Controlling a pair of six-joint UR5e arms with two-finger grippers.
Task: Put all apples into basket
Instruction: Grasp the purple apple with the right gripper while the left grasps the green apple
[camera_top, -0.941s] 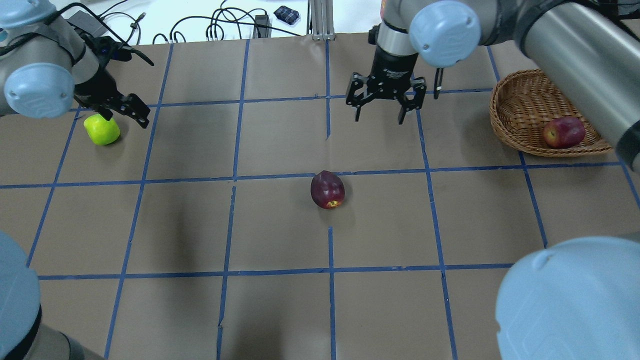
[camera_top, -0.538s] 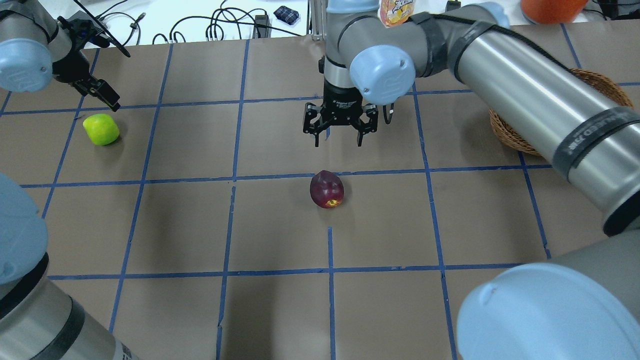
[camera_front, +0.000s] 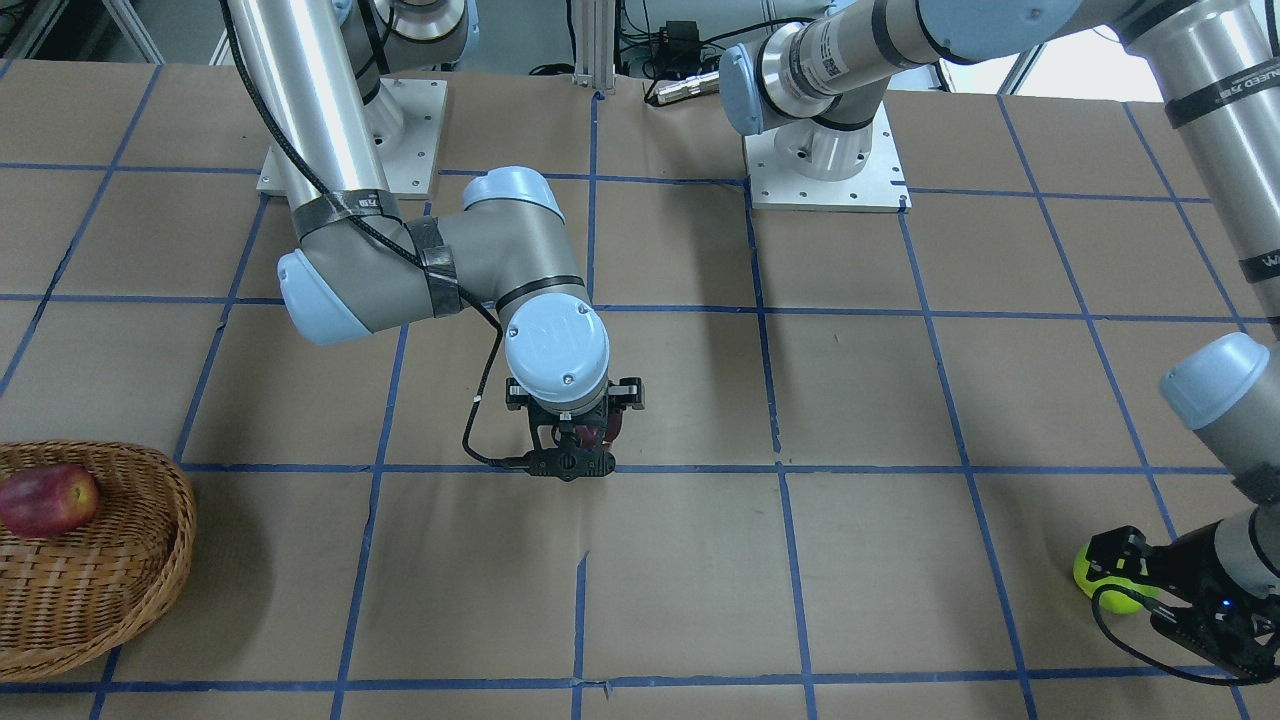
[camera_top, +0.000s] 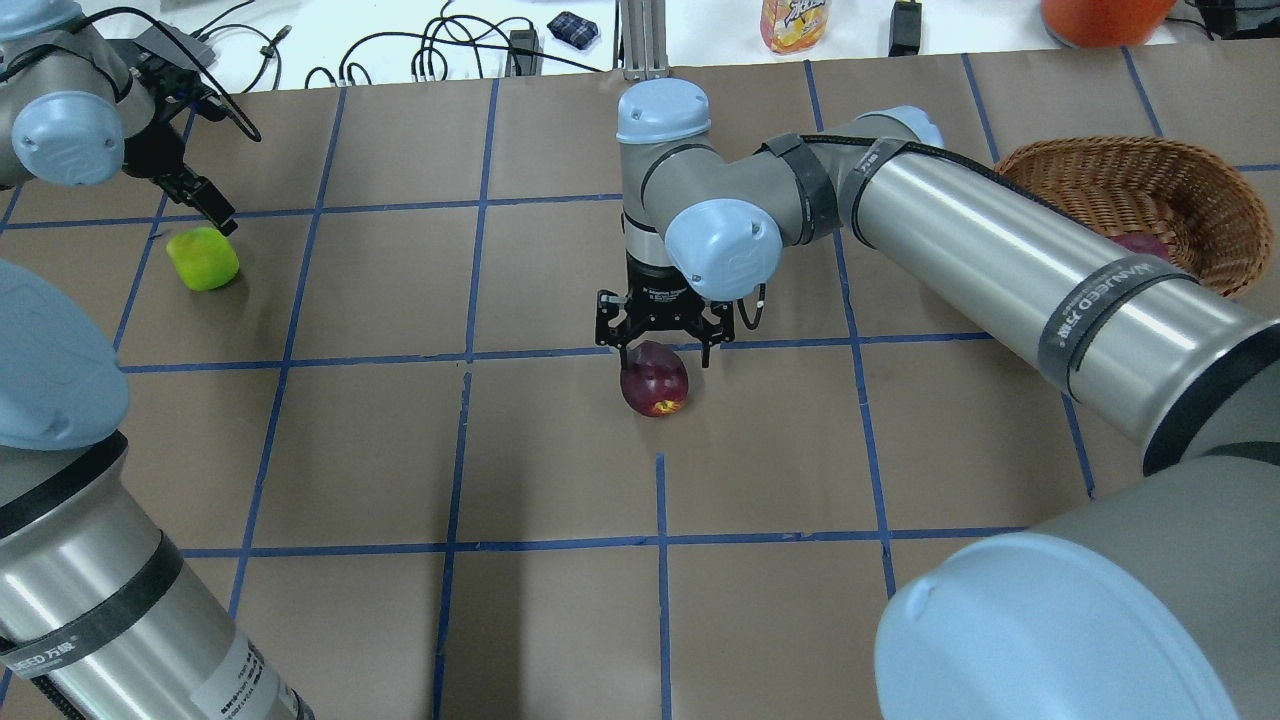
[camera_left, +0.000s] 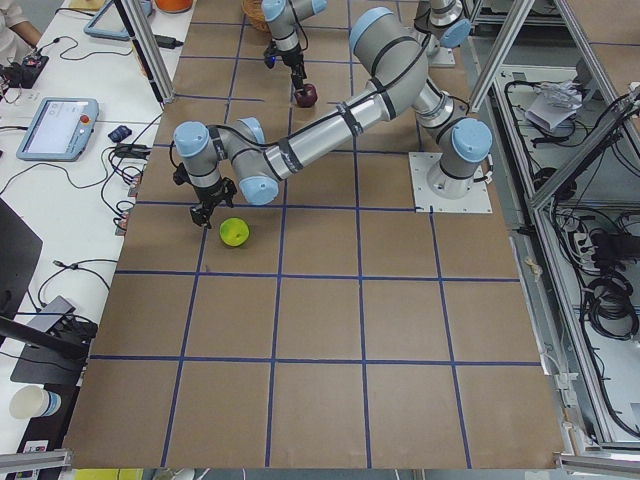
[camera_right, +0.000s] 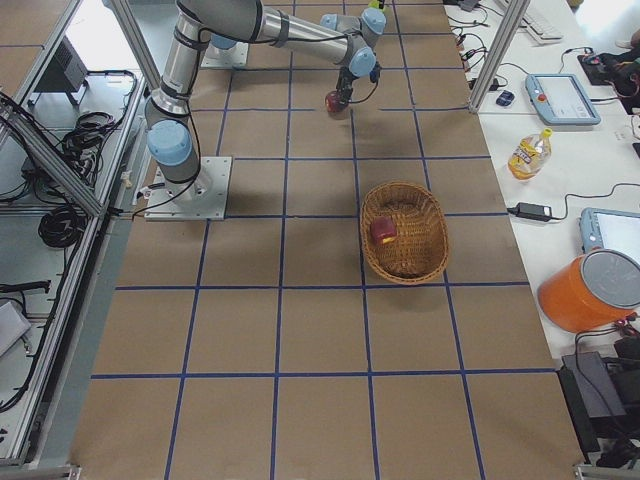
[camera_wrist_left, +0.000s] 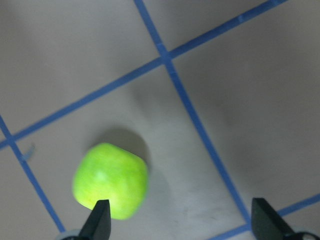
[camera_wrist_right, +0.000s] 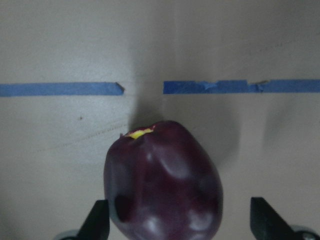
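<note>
right jaws spread around the maroon apple (camera_top: 655, 385), left jaws spread over the green apple (camera_top: 203, 258)

the maroon apple sits on the brown-papered tabletop (camera_top: 560, 620) near its middle, just beside a blue tape line. the right jaws stand apart with one finger on each side of it. in the right wrist view one fingertip is close against the apple's side and the other is clear of it. the green apple lies toward the edge across from the robot, on the robot's left. the left jaws are apart above it, and the apple is off-centre, by one finger. the red apple (camera_front: 48, 498) lies inside the wicker basket (camera_front: 100, 580), which stands near that same edge on the robot's right.
</note>
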